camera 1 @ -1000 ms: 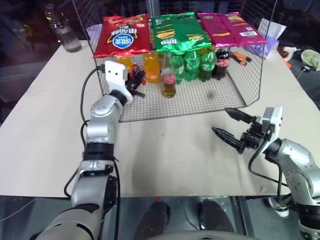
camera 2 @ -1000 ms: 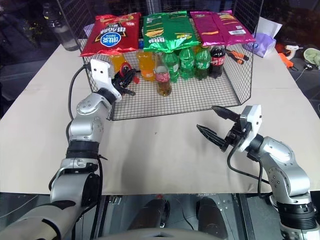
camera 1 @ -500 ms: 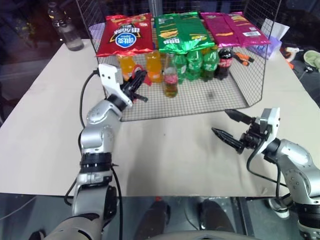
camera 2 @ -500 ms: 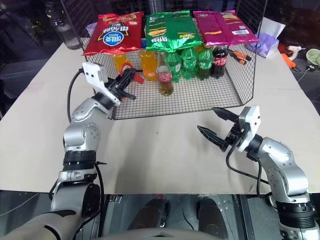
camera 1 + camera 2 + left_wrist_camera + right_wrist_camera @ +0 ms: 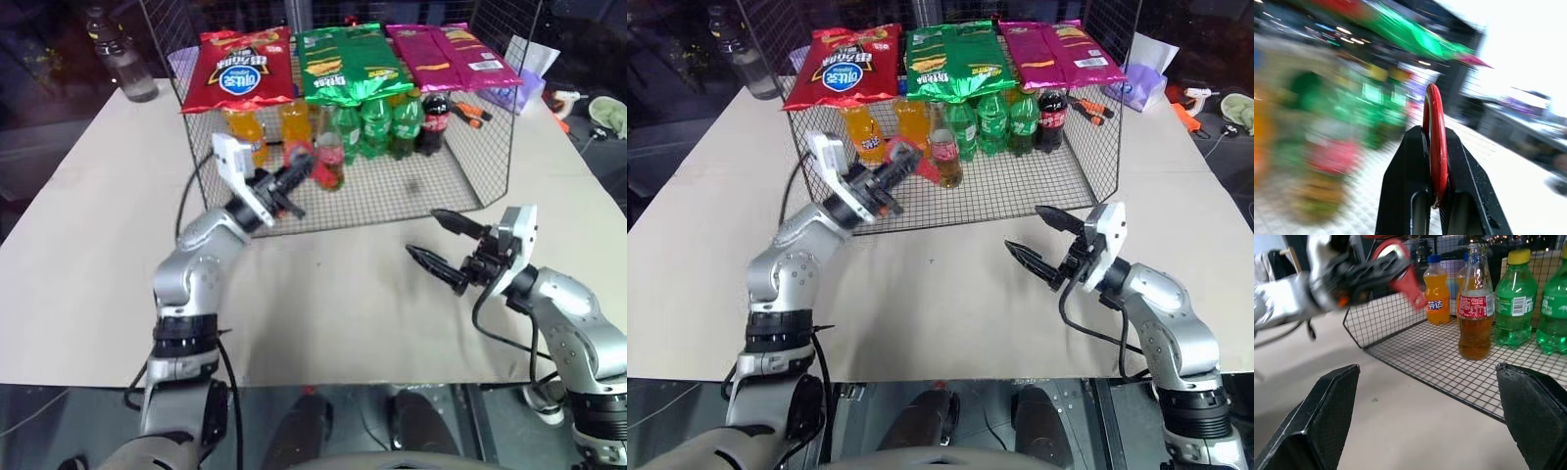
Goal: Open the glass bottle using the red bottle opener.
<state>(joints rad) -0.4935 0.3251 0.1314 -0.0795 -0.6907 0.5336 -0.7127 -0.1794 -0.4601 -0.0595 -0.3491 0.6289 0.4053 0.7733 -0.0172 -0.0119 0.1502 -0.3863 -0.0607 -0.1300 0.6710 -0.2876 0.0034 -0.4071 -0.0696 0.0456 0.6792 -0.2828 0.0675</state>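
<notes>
Left wrist view — left gripper (image 5: 1436, 196) clamping red bottle opener (image 5: 1435, 132)

glass bottle (image 5: 944, 150) upright, red bottle opener (image 5: 904, 157) beside

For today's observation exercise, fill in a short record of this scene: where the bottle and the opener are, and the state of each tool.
bottle: upright on the wire rack, beside the orange and green sodas
opener: red, clamped in the left tool
left tool: shut on the opener, raised near the bottle, not touching it
right tool: open, empty, over the table in front of the rack
</notes>
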